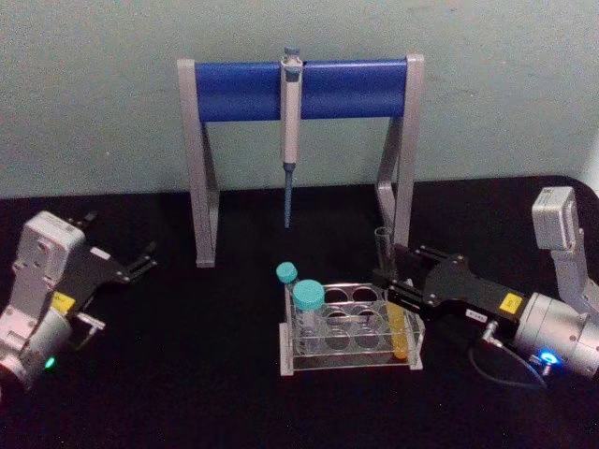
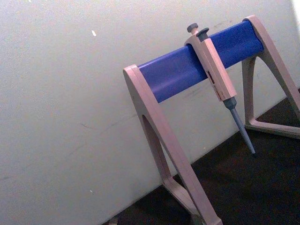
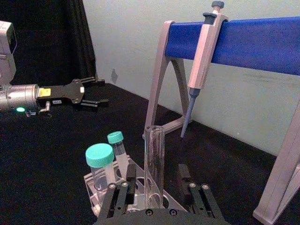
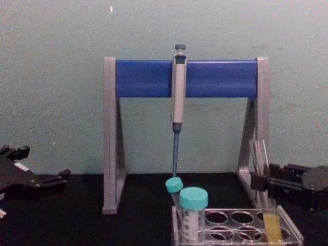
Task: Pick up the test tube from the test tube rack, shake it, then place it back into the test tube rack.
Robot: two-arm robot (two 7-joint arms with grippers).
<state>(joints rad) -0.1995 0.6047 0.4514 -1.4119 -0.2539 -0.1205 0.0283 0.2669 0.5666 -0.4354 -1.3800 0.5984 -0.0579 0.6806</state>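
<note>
The test tube [image 1: 401, 339], long and clear with yellow-orange liquid at the bottom, stands in the right-end hole of the low clear test tube rack [image 1: 348, 363]. In the chest view the test tube [image 4: 271, 225] leans slightly in the test tube rack [image 4: 237, 219]. My right gripper [image 1: 391, 277] reaches in from the right at the tube's middle height. In the right wrist view the test tube [image 3: 154, 159] rises between my right gripper's [image 3: 155, 174] fingers, with a gap on each side, so it is open. My left gripper [image 1: 140, 258] rests open at the far left.
Two teal-capped tubes [image 1: 308, 309] stand at the rack's left end. Behind the rack, a grey-and-blue pipette stand [image 1: 299, 89] holds a hanging pipette [image 1: 289, 140]. The black tabletop [image 1: 187, 374] lies bare between the rack and the left arm.
</note>
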